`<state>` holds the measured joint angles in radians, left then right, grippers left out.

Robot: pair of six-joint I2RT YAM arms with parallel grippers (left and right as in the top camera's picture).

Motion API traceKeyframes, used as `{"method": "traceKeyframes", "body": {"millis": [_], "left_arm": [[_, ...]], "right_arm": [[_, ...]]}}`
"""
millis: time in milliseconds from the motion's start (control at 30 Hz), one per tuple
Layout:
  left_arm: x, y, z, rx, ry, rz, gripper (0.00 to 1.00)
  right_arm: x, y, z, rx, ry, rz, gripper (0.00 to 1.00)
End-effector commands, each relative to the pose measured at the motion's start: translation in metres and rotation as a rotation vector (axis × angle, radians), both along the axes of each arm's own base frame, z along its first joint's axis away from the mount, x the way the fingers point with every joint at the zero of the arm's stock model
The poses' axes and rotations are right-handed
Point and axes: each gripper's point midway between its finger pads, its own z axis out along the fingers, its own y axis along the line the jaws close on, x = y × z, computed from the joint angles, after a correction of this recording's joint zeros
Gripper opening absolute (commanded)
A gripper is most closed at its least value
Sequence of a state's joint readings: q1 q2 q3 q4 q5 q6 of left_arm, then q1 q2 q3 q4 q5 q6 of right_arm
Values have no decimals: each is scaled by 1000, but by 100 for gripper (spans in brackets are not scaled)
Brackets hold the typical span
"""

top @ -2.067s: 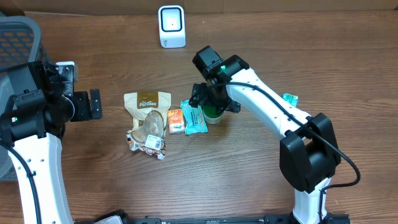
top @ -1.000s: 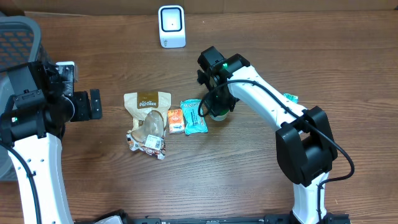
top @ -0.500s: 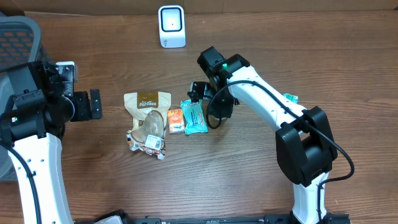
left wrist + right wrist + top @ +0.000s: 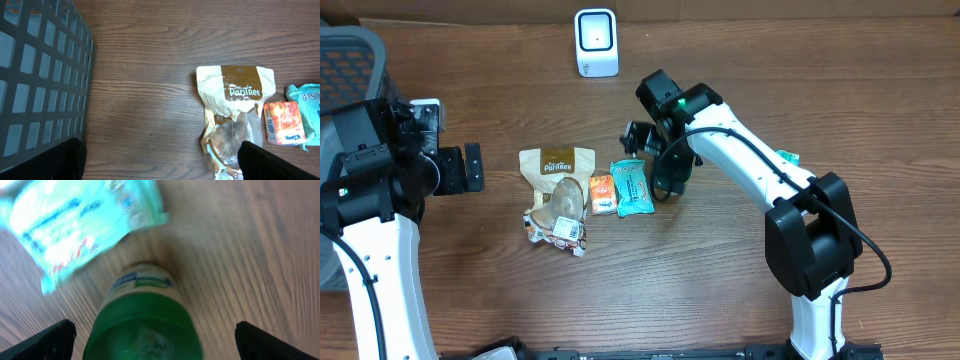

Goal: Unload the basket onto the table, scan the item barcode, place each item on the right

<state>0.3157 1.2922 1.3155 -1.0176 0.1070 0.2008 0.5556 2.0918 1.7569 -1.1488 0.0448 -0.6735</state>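
A green bottle (image 4: 145, 322) with a white label stands blurred between the wide-apart fingers of my right gripper (image 4: 155, 342), which is open and clear of it on both sides. In the overhead view that gripper (image 4: 656, 160) hangs over the bottle and hides it, just right of a teal packet (image 4: 632, 187). The white scanner (image 4: 596, 42) stands at the back of the table. At the left, my left gripper (image 4: 470, 168) is open with nothing in it, and bare wood shows between its fingers (image 4: 45, 160).
A tan PanTree pouch (image 4: 556, 165) and an orange packet (image 4: 602, 193) lie left of the teal packet. A small teal item (image 4: 786, 157) lies by the right arm. A grey mesh basket (image 4: 350, 60) stands at the far left.
My right gripper's jaws have spread wide apart around the green bottle, and the wrist has shifted slightly toward the back. The left arm has not moved.
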Motion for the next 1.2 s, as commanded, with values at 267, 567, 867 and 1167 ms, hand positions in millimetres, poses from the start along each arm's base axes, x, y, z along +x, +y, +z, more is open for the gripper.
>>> {"method": "traceKeyframes", "body": {"millis": [267, 567, 867, 1167], "left_arm": [[1, 1, 5, -1, -13, 14, 99], [1, 1, 5, -1, -13, 14, 100], [1, 1, 5, -1, -13, 14, 99], [1, 1, 5, -1, -13, 14, 100]], "right_arm": [[-5, -35, 16, 138, 172, -1290, 100], [-8, -9, -10, 217, 224, -1275, 98], [-5, -14, -10, 201, 190, -1187, 51], [10, -22, 10, 191, 125, -886, 45]]}}
